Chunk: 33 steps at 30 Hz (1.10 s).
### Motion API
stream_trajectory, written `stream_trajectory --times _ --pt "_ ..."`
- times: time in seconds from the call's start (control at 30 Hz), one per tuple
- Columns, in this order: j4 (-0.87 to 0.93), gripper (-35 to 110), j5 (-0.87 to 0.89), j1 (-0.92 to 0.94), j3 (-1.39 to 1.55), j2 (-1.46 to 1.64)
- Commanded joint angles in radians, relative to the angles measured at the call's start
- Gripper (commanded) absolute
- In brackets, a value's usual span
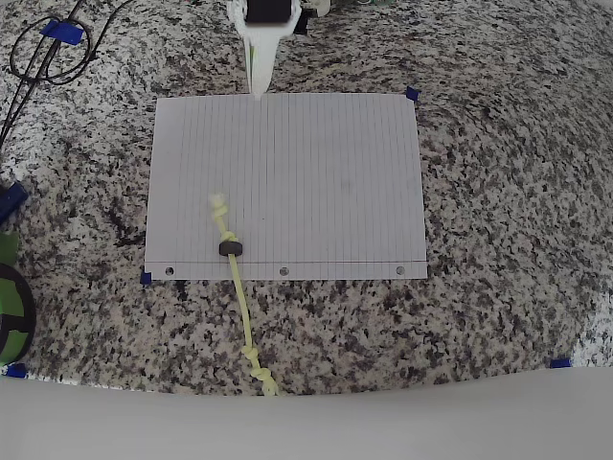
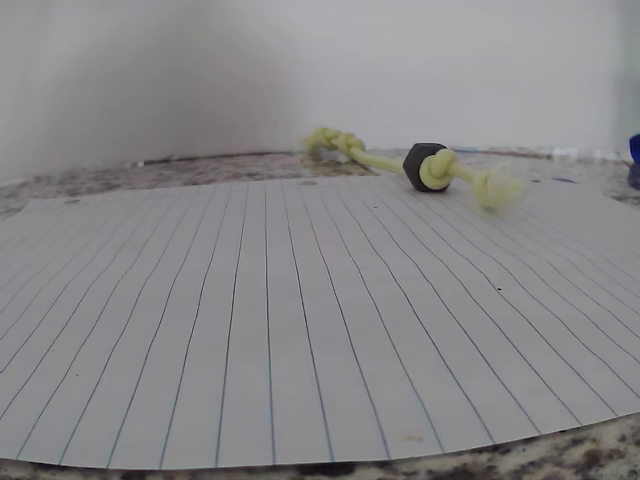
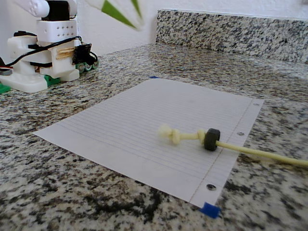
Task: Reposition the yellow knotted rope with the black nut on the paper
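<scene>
The white lined paper [image 1: 316, 172] lies flat on the granite counter, its punched holes along the near edge in the overhead view. The yellow knotted rope [image 1: 241, 307] runs from a knot on the paper [image 3: 144, 120] across that edge onto the bare counter. About a third of the rope lies on the sheet. The black nut [image 1: 231, 248] is threaded on it just inside the holed edge. In the wrist view the nut [image 2: 424, 165] and rope [image 2: 375, 160] lie at the paper's [image 2: 300, 330] far side. My gripper [image 1: 257, 88] hovers over the paper's opposite edge, shut and holding nothing, far from the rope.
The arm's white base [image 3: 43, 53] stands at the counter's back left in the fixed view. Black cables [image 1: 48, 53] and blue tape marks [image 1: 412, 94] lie around the sheet. A green and black object [image 1: 10, 307] sits at the overhead view's left edge. A granite backsplash [image 3: 231, 29] rises behind.
</scene>
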Motion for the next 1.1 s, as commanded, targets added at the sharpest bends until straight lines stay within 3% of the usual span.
stream_trajectory --times 0.0,0.1,0.2,0.33,0.5,0.77,0.9,1.07 --pt "-0.087 2 0.273 0.008 -0.058 -0.146" --pt "-0.173 2 0.479 0.021 -0.071 -0.276" --pt "-0.268 2 0.548 0.037 -0.118 -0.417" --pt "-0.238 2 0.914 0.044 -0.267 -0.63" --pt "-0.221 2 1.155 0.066 -0.377 -0.842" --pt "-0.241 3 1.206 0.112 -0.502 -1.023" --pt "-0.253 12 1.324 0.146 -0.505 -1.081" --pt "-0.278 39 1.477 0.21 -0.505 -1.111"
